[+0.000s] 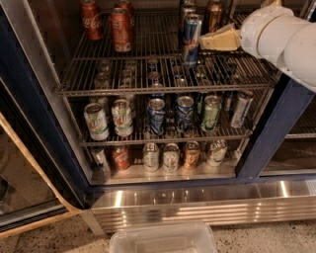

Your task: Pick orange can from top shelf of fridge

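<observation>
Upper right, a matt cream plastic gripper (206, 42); grey metal-wire top shelf (153, 49); glossy coppery metal orange can (213, 15); shiny stainless-steel fridge base (197, 202).

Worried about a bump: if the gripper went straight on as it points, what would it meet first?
Likely the blue-and-silver slim can, just ahead of the gripper; the orange can stands behind that line, though depth is unclear.
</observation>
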Robot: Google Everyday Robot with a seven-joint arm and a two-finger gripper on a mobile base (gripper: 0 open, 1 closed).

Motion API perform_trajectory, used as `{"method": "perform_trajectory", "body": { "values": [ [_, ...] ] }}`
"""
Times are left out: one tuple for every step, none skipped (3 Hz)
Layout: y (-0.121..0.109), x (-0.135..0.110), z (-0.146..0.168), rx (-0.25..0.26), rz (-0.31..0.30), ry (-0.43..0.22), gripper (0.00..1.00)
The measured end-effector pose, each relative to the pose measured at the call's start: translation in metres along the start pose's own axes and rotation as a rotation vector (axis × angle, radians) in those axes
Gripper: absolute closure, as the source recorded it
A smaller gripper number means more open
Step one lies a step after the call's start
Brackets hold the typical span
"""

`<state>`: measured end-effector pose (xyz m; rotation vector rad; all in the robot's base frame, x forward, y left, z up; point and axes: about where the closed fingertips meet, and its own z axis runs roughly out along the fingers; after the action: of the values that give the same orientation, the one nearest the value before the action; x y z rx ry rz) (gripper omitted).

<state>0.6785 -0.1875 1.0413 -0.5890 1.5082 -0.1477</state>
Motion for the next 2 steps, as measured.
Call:
{"method": "perform_trajectory", "body": {
  "values": [
    [-0.0063,-0.0017,-0.0056,0.028,0.009,-0.011,0.18],
    [-0.0129,0.0058,0.0038,0.034,0.034,-0.007,0.42]
  ]
}}
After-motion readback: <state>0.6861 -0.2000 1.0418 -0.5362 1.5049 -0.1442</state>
